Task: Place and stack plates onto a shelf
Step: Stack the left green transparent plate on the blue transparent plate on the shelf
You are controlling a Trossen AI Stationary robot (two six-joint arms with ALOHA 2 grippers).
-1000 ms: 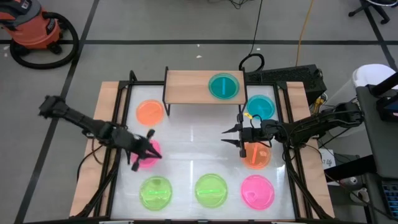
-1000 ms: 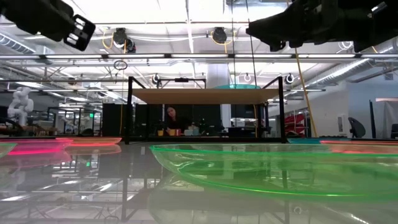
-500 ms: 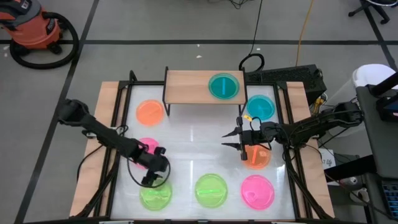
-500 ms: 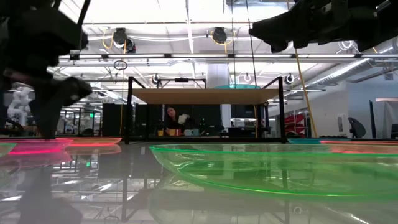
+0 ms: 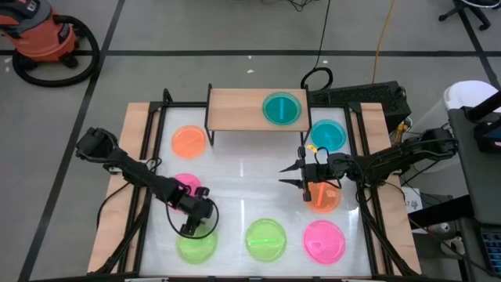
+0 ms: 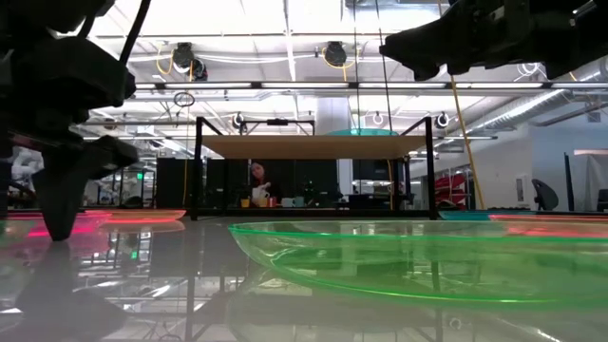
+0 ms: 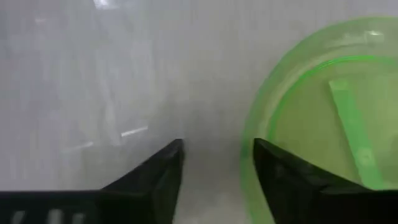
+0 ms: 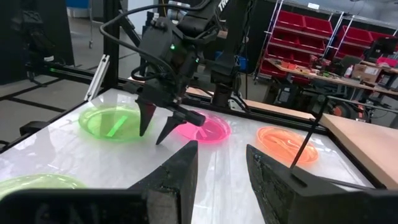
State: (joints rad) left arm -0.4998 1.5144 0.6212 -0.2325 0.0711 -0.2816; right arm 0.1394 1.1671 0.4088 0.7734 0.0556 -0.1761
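- The left hand point(image 5: 190, 227) hangs low at the rim of the green plate point(image 5: 195, 244) in the desk's front-left corner, fingers narrowly parted and empty, one each side of the rim, probably to pinch that edge.
- The right hand point(image 5: 293, 174) waits mid-desk by the right edge, above an orange plate point(image 5: 325, 199), fingers apart, holding nothing.
- The desk point(image 5: 243, 176) carries seven loose plates, spread apart so each rim can be reached.
- The shelf point(image 5: 235, 110) stands at the back edge with one teal plate point(image 5: 282, 108) on its right end, leaving room for more.
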